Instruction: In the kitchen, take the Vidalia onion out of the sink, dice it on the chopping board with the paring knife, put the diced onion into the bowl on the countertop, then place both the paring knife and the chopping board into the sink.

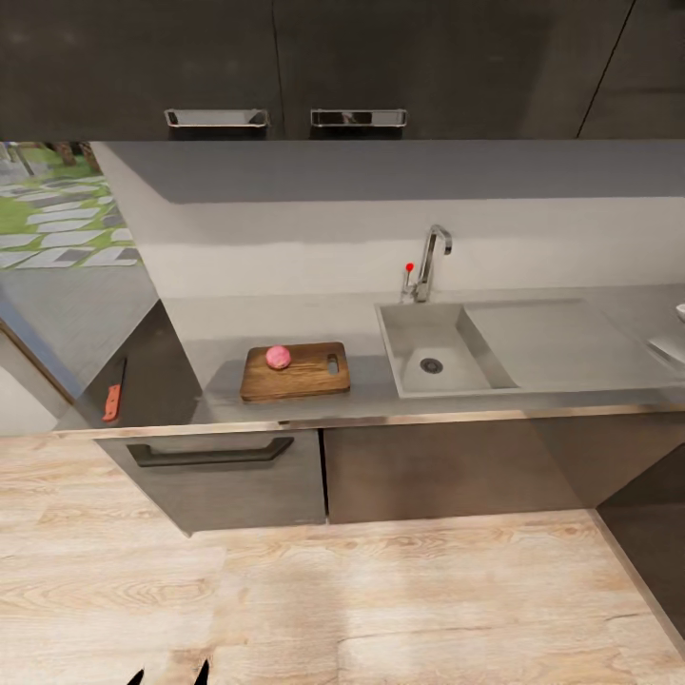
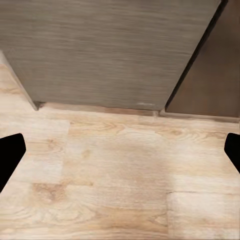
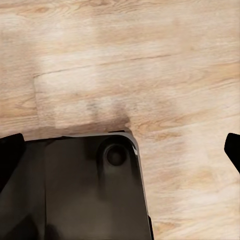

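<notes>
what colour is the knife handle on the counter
Red-orange; the paring knife shows best in the head view, left of the chopping board.

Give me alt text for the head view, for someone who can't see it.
A pink onion sits on a wooden board on a grey counter, left of an empty sink with a tap. A red-handled knife lies on a darker surface further left; dark cabinets above, wood floor below.

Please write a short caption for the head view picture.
Onion on chopping board beside the sink; knife lies farther left.
</notes>
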### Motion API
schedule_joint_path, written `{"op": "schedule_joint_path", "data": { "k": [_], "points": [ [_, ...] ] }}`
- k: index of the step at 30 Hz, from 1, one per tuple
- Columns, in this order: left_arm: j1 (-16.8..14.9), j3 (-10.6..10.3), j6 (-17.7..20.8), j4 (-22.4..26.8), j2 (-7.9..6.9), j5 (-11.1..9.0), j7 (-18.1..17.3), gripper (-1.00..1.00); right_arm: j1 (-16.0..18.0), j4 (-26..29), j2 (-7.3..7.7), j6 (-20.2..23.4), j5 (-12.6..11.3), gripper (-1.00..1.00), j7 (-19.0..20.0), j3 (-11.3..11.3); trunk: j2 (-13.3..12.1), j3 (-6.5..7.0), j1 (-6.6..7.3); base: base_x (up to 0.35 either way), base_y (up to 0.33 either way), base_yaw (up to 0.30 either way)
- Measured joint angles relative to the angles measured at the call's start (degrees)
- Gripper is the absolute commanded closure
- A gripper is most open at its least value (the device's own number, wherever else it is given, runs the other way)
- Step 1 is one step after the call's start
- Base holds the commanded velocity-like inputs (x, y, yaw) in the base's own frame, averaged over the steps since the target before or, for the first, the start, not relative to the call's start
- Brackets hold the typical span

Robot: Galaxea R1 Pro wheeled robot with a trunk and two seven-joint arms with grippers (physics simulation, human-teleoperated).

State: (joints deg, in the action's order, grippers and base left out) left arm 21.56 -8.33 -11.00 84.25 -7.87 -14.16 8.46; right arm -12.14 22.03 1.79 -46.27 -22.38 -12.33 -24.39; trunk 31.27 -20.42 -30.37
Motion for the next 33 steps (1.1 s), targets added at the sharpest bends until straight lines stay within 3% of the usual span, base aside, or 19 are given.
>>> {"op": "schedule_joint_path", "data": {
  "k": [4, 5, 6, 10, 15, 18, 20, 24, 33],
  "points": [
    [1.91, 0.01, -15.38, -5.61, -0.31, 0.87, 0.08, -1.00, 0.02, 0.29, 0.26, 0.00, 0.02, -1.00, 0.04, 0.00, 0.00, 0.00, 0.00, 0.000, 0.000, 0.000],
    [2.37, 0.03, -27.02, -13.01, -0.33, 1.75, 0.10, -1.00, 0.02, 0.73, 0.44, 0.00, 0.02, -1.00, 0.05, 0.00, 0.00, 0.00, 0.00, 0.000, 0.000, 0.000],
    [2.47, 0.03, -31.23, -16.83, -0.25, 2.19, 0.20, -1.00, 0.02, 1.12, 0.50, 0.02, 0.04, -1.00, 0.05, 0.00, 0.00, 0.00, 0.00, 0.000, 0.000, 0.000],
    [2.52, 0.16, -38.96, -25.67, 0.00, 2.65, 0.26, -1.00, 0.24, 3.20, 0.62, 0.27, 0.16, -1.00, 0.03, -0.01, 0.00, 0.00, 0.00, 0.000, 0.000, 0.000],
    [2.49, 0.52, -43.19, -34.62, 0.16, 2.81, 0.23, -1.00, 2.18, 5.50, 0.96, 1.79, 0.22, -1.00, -0.05, 0.01, -0.01, 0.00, 0.00, 0.000, 0.000, 0.000],
    [2.37, 0.68, -43.99, -40.22, 0.36, 2.78, 0.22, -1.00, 3.55, 5.90, 2.07, 3.47, 0.15, -1.00, -0.03, 0.06, 0.00, 0.00, 0.00, 0.000, 0.000, 0.000],
    [2.21, 0.80, -44.17, -47.35, 1.36, 2.74, 0.14, -1.00, 3.95, 5.64, 2.36, 3.62, -0.08, -1.00, -0.21, 0.09, 0.00, 0.00, 0.00, 0.000, 0.000, 0.000],
    [0.47, 0.82, -44.24, -55.12, 2.32, 2.74, 0.17, -1.00, 4.19, 4.59, 2.50, 2.91, -0.21, -1.00, -0.43, 0.17, 0.00, 0.02, 0.00, 0.000, 0.000, 0.000],
    [-3.07, 0.85, -43.87, -61.06, 2.67, 2.69, 0.05, -1.00, 4.24, 2.83, 2.52, 2.75, -0.22, -1.00, -0.39, 0.17, 0.00, 0.66, 0.00, 0.000, 0.000, 0.000]
  ]
}}
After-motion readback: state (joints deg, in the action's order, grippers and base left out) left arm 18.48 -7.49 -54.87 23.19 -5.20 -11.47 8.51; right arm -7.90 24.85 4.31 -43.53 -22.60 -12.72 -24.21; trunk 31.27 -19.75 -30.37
